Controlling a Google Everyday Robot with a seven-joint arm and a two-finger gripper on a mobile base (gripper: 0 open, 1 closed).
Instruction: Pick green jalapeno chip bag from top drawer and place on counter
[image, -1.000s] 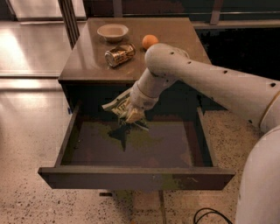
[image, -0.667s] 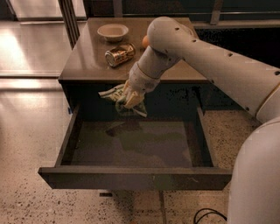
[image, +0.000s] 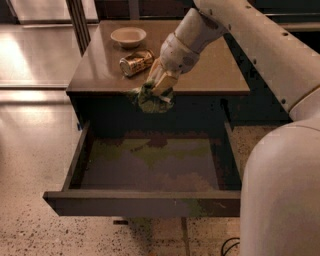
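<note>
Nearest, the drawer stands pulled out, its brownish floor bare of objects. Above its back edge the bag hangs in the air, pinched at its top by the claw, which sits right at the front edge of the counter; the bag dangles just below that edge, against the dark cabinet face. Behind, a can lies on its side close to the claw, and a bowl rests farther back. Glossy floor spreads to the left.
</note>
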